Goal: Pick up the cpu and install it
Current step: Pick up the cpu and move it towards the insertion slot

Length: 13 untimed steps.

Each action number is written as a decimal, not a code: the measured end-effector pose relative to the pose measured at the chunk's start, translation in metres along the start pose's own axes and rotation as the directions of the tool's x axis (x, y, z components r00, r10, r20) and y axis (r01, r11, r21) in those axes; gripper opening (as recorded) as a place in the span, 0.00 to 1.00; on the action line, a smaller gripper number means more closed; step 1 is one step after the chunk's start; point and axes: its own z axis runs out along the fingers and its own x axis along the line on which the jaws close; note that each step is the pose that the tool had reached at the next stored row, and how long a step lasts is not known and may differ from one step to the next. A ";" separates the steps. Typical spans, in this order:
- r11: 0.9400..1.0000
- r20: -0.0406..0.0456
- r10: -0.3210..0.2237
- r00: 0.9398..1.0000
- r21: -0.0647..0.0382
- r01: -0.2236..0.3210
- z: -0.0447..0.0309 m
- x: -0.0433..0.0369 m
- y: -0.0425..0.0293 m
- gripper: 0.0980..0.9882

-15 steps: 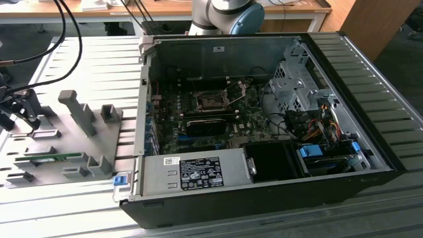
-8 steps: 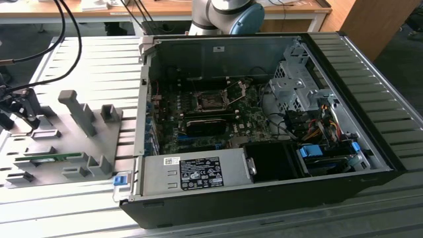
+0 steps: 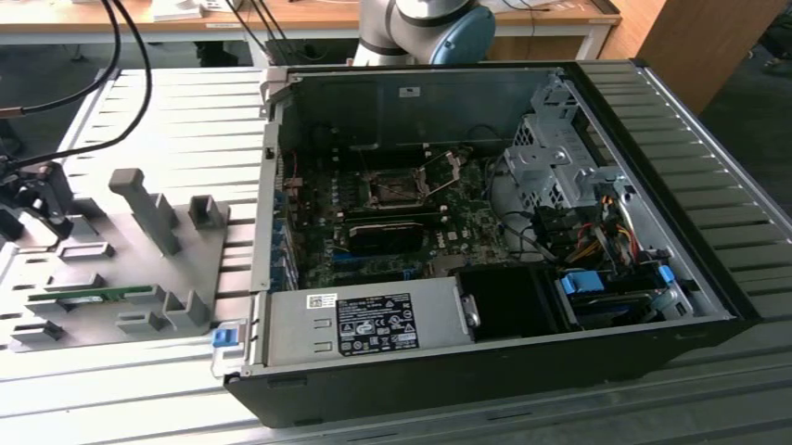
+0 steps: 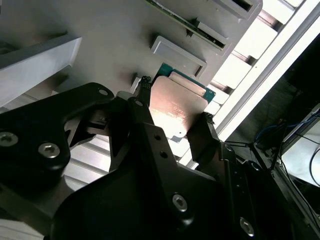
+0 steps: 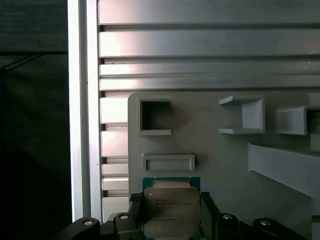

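Target cpu [image 5: 171, 212] is held level, metal lid up, above the near edge of the grey fixture plate [image 5: 220, 160]; it is already raised. Claw [image 4: 176, 100] looks closed on it, with black fingers [image 4: 201, 137] against two opposite edges in both wrist views. The plate lies on the ribbed metal surface [image 5: 200, 45], beside the open computer case [image 3: 495, 232]. Pick step, I judge: grip the edges only, keep the chip level, lift straight so the green rim doesn't snag.
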 end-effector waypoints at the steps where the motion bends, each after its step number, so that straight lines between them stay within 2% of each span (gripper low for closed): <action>1: 1.000 0.000 0.000 1.000 0.000 0.000 -0.0009 0.0000 0.0000 0.50; 13: 1.000 0.000 0.000 1.000 0.000 0.000 -0.0134 -0.0003 0.0002 0.50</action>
